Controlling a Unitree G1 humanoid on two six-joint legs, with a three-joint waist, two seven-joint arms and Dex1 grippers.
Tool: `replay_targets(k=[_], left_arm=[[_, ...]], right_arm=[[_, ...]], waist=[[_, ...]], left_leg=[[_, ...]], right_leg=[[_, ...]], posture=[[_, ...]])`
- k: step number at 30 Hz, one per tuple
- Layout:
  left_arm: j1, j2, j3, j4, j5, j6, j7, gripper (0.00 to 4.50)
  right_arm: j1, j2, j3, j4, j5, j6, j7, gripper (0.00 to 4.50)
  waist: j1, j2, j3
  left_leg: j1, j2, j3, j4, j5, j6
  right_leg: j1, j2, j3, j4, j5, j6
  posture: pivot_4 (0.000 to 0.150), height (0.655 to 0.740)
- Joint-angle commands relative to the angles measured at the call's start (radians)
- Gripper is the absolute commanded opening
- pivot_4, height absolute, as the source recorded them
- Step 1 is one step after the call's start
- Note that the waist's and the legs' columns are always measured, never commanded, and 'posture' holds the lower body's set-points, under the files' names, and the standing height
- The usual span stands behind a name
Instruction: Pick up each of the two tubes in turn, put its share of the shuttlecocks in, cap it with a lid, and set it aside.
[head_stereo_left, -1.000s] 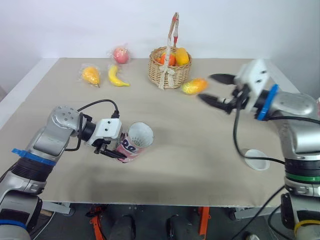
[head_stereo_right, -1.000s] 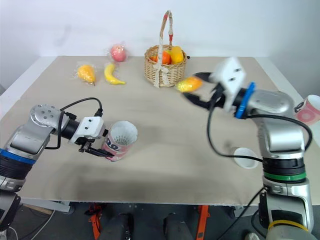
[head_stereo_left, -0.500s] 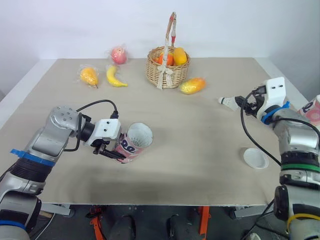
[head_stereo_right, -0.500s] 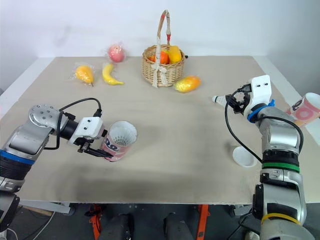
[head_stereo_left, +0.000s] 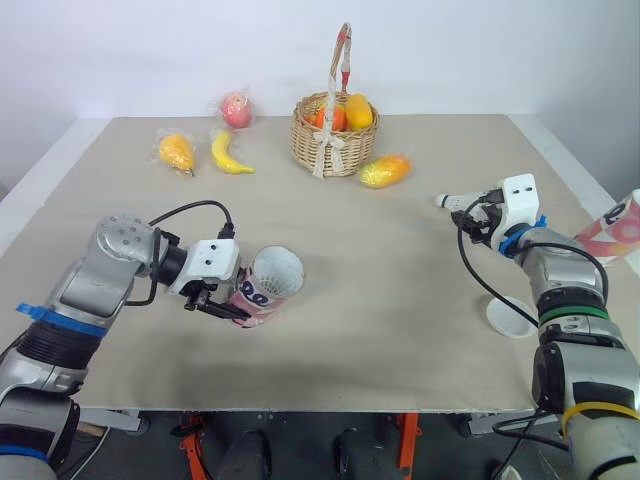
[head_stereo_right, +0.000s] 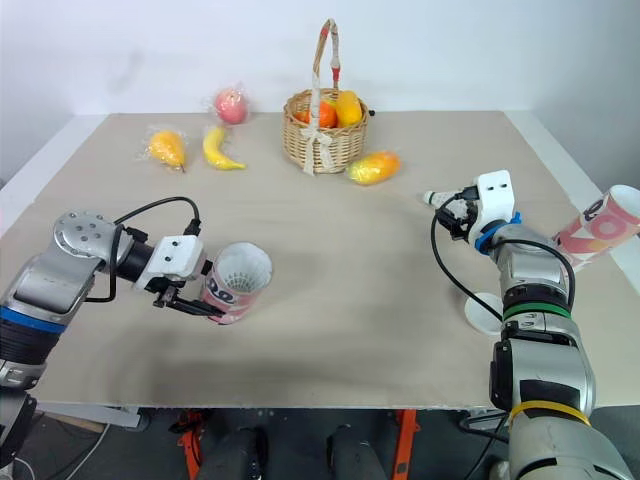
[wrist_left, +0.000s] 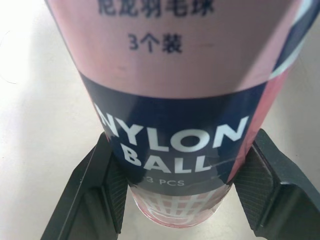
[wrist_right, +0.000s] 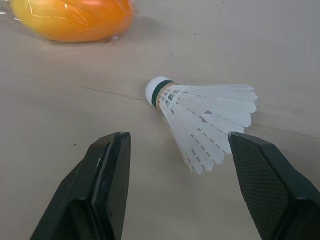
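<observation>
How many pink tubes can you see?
2. One tube is tilted in the left end effector; the other tube leans at the far right, by the edge of the table.

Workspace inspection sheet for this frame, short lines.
Surface: table, beige cloth, flat.
Job's things: held tube tilted, uncapped, white feathers inside; second tube at right edge; shuttlecock lying on cloth; lid flat near right edge.
Clutter: fruit basket, mango, banana, bagged apple, bagged yellow fruit.
Grippers: left pincer shut on held tube; right pincer open, fingers either side of shuttlecock.
Cables: left cable loops above wrist; right cable trails by lid.
Surroundings: white wall.
</observation>
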Motion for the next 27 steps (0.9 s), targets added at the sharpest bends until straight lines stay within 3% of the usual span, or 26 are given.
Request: replay_targets(k=[1,15,18,23,27], left_arm=[[0.037,0.012,-0.052,-0.010,0.005,0.017,-0.023,2.67],[0.021,0.011,-0.057,-0.015,0.003,0.027,-0.034,2.67],[0.024,0.013,-0.055,-0.023,0.000,0.034,-0.032,2.67],[0.035,0.019,-0.052,-0.040,-0.002,0.050,-0.028,2.67],[0.047,0.022,-0.049,-0.055,-0.007,0.063,-0.022,2.67]], right_arm=[[-0.036,0.013,-0.002,0.019,-0.001,-0.036,0.002,3.35],[-0.158,0.070,0.037,0.253,-0.094,-0.153,-0.076,3.35],[-0.164,0.073,0.047,0.270,-0.112,-0.173,-0.098,2.54],[-0.163,0.072,0.035,0.275,-0.115,-0.203,-0.103,0.18],[-0.153,0.067,0.039,0.255,-0.119,-0.224,-0.084,0.05]], waist=[[0.000,0.000,0.000],[-0.004,0.000,0.000],[-0.005,0.000,0.000],[-0.005,0.000,0.000],[-0.005,0.000,0.000]], left_leg=[[0.000,0.000,0.000,0.000,0.000,0.000],[0.000,0.000,0.000,-0.001,0.000,0.000],[0.000,0.000,0.000,-0.001,0.000,0.000],[0.000,0.000,0.000,-0.001,0.000,0.000],[0.000,0.000,0.000,-0.001,-0.001,0.000]], right_leg=[[0.000,0.000,0.000,0.000,0.000,0.000],[0.000,0.000,0.000,0.000,0.000,0.000],[0.000,0.000,0.000,0.000,0.000,0.000],[0.000,0.000,0.001,0.000,0.000,0.000],[0.000,0.000,0.001,0.000,-0.001,-0.001]], posture=[[0.150,0.7400],[0.150,0.7400],[0.150,0.7400],[0.150,0.7400],[0.150,0.7400]])
